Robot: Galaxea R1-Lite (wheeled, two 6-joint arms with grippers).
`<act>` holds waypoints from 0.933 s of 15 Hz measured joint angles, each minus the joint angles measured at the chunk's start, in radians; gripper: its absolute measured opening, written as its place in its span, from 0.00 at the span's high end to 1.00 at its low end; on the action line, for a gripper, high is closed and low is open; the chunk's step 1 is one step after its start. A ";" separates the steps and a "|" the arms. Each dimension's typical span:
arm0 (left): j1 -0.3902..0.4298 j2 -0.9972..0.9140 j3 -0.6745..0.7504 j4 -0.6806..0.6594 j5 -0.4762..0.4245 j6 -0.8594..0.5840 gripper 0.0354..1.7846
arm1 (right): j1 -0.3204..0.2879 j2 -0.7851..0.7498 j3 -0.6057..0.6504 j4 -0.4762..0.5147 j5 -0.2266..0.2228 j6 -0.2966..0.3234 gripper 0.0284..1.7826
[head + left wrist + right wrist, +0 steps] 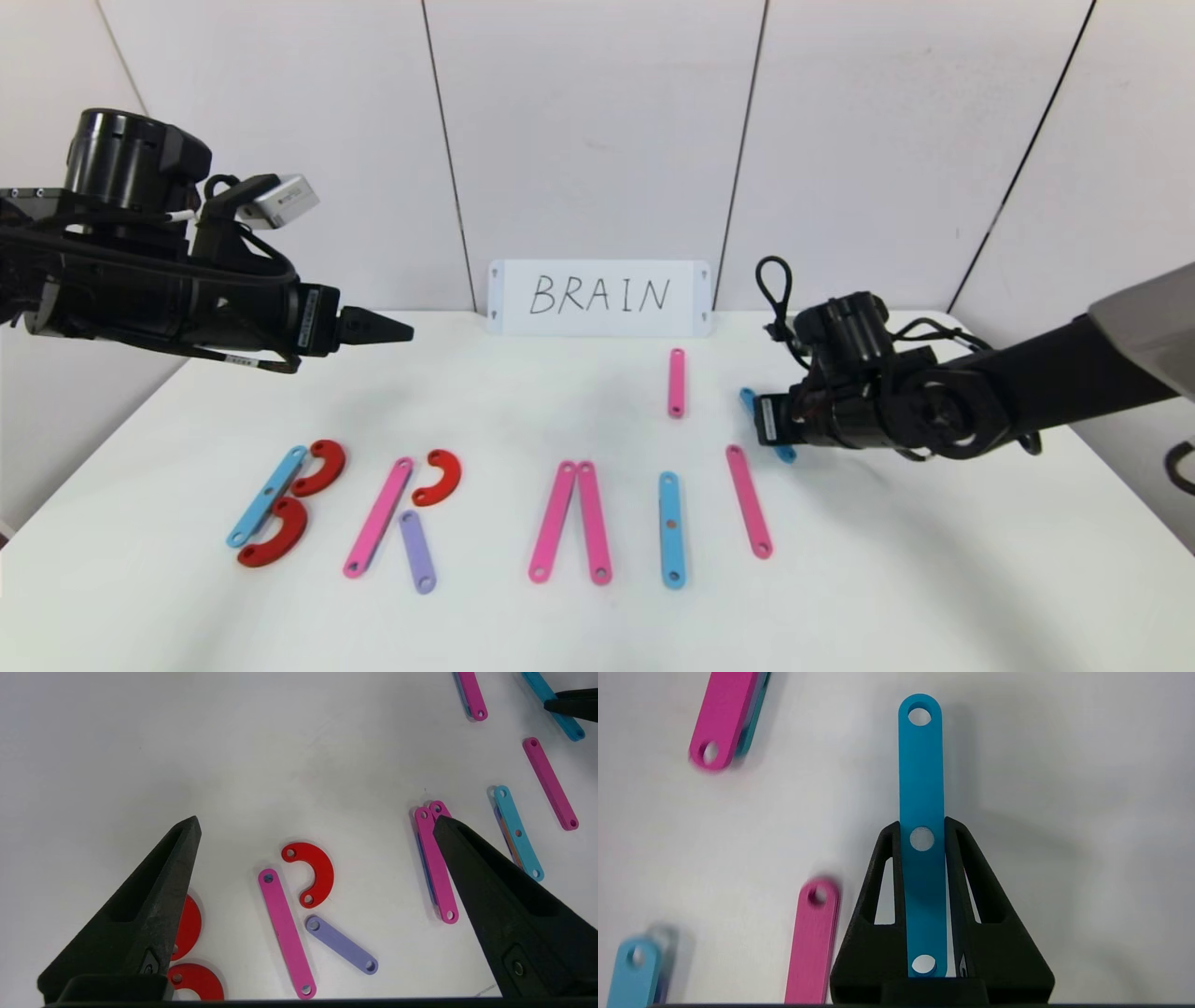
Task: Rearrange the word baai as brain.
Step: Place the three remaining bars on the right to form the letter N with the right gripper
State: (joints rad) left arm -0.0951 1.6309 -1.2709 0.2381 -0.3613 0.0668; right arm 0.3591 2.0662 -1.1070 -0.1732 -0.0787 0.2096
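The flat plastic letters lie in a row on the white table (597,625). B is a blue strip (267,496) with two red curves (320,467). R is a pink strip (378,516), a red curve (439,477) and a purple strip (416,551). Two pink strips (569,523) meet at the top, then come a blue strip (670,529) and a slanted pink strip (749,501). My right gripper (920,828) is shut on the edges of another blue strip (920,765), low over the table at the right (785,455). My left gripper (316,821) is open and empty, held high over the R.
A white card with handwritten "BRAIN" (599,297) stands against the back wall. A pink strip (676,383) lies in front of it, left of my right gripper. The left arm (168,289) hangs over the table's left rear corner.
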 joint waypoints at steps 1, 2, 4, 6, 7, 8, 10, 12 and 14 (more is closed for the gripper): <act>0.000 0.000 0.000 0.000 0.000 0.000 0.03 | -0.002 -0.043 0.054 -0.002 0.040 -0.022 0.85; 0.000 0.000 0.000 0.000 0.000 0.000 0.03 | -0.009 -0.082 0.103 -0.002 0.083 -0.055 0.85; 0.000 0.000 0.001 0.000 0.000 0.000 0.03 | -0.027 -0.146 0.181 -0.002 0.165 -0.131 0.85; 0.000 0.000 0.001 0.000 0.000 0.000 0.03 | -0.034 -0.183 0.236 -0.005 0.181 -0.173 0.85; 0.000 0.000 0.001 0.000 0.000 0.000 0.03 | -0.036 -0.191 0.256 -0.018 0.180 -0.178 0.85; 0.000 0.000 0.001 0.000 0.000 0.000 0.03 | -0.036 -0.194 0.272 -0.041 0.179 -0.179 0.85; 0.000 0.000 0.001 0.000 0.000 0.000 0.03 | -0.032 -0.192 0.298 -0.097 0.174 -0.182 0.85; 0.000 0.000 0.001 0.000 0.000 0.000 0.03 | -0.023 -0.184 0.311 -0.109 0.165 -0.185 0.85; 0.000 0.000 0.001 0.000 0.000 0.000 0.03 | -0.020 -0.177 0.320 -0.110 0.161 -0.187 0.85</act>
State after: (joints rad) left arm -0.0955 1.6309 -1.2700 0.2377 -0.3617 0.0668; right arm 0.3391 1.8887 -0.7874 -0.2836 0.0826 0.0221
